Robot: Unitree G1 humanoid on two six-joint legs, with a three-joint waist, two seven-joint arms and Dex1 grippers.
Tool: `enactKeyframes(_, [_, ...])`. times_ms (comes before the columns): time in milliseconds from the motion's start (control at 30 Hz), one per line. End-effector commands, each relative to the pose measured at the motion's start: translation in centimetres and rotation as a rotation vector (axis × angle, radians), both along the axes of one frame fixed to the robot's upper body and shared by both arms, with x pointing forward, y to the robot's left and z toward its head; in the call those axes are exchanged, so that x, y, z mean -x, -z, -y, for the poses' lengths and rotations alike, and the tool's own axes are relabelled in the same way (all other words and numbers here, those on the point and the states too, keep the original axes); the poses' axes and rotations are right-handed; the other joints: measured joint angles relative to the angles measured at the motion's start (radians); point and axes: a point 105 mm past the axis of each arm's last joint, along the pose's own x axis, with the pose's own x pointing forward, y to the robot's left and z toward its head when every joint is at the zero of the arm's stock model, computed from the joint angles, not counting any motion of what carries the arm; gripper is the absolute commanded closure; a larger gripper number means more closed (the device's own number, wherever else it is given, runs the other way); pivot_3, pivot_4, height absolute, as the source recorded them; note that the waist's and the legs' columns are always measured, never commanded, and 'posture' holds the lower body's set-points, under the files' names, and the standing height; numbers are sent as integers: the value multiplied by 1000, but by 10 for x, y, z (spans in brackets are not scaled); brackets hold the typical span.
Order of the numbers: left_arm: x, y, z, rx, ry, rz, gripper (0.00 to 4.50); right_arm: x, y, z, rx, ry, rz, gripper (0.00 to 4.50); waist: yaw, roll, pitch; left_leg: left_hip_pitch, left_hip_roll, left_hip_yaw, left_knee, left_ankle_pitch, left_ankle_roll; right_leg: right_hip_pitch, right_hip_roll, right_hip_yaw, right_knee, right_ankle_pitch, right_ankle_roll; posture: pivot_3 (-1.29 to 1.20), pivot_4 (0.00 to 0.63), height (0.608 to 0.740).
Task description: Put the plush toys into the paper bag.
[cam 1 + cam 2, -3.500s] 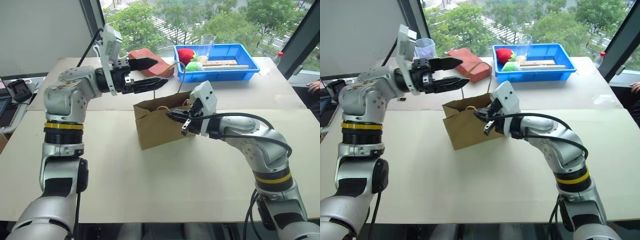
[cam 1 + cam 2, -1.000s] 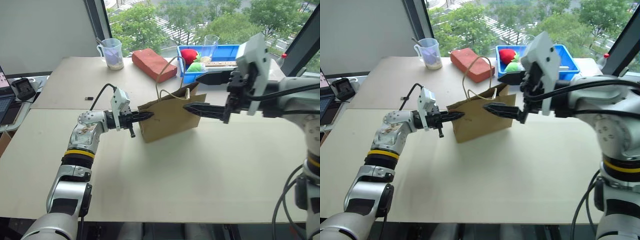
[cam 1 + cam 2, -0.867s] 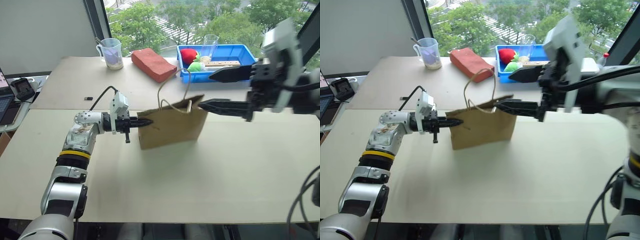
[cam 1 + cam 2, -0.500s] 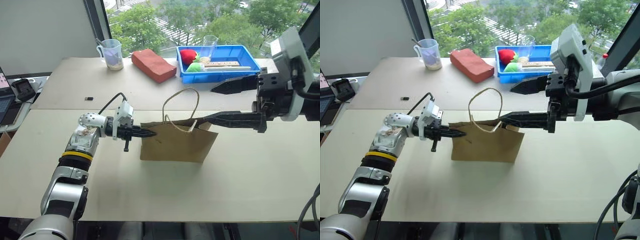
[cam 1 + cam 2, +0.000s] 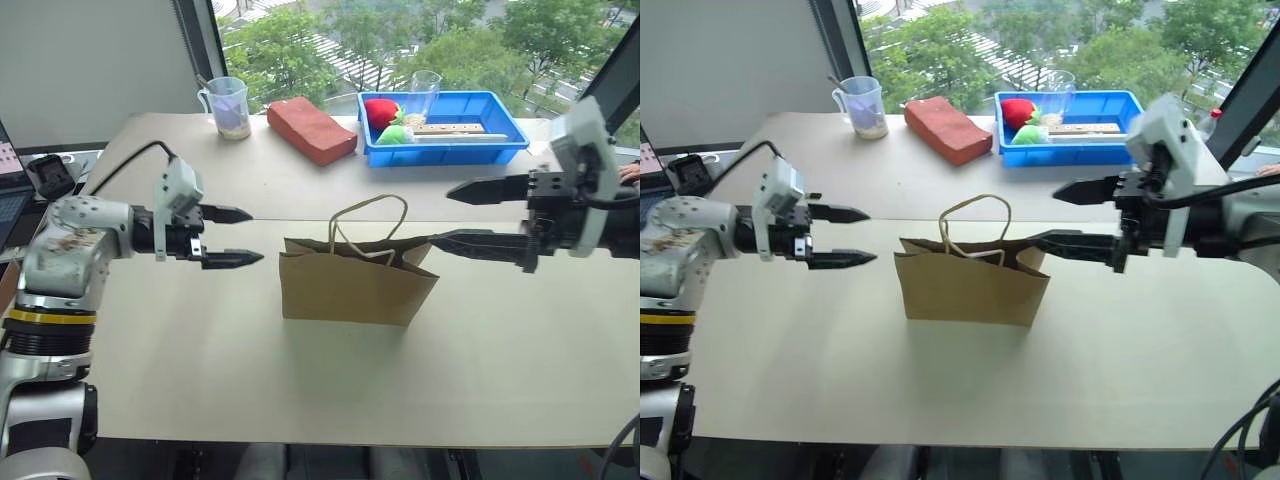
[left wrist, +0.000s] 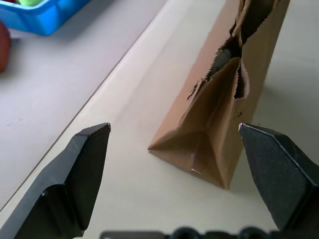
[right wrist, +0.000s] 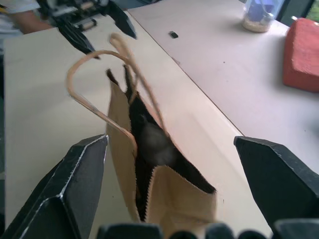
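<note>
The paper bag [image 5: 357,282] stands mid-table between both pincers, the blue tray [image 5: 445,140] behind it.

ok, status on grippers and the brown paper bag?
Left gripper open, clear of bag. Right gripper open, lower finger at the rim. Brown kraft paper bag upright on table, something pale inside. Nothing in the way.
</note>
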Motion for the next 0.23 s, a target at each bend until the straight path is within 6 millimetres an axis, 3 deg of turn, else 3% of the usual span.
enactKeyframes(33, [4, -21, -11, 22, -85, 78, 71, -1, 4, 22, 32, 71, 51, 0, 1, 0, 0, 0, 0, 0, 0, 0, 0, 0, 0, 0, 0, 0, 0, 0, 150, 740])
enactKeyframes(233, [3, -24, -8, 51, -97, 105, 71, -6, 19, 28, 41, 89, 36, 0, -1, 0, 0, 2, 0, 1, 0, 0, 0, 0, 0, 1, 0, 0, 0, 0, 150, 740])
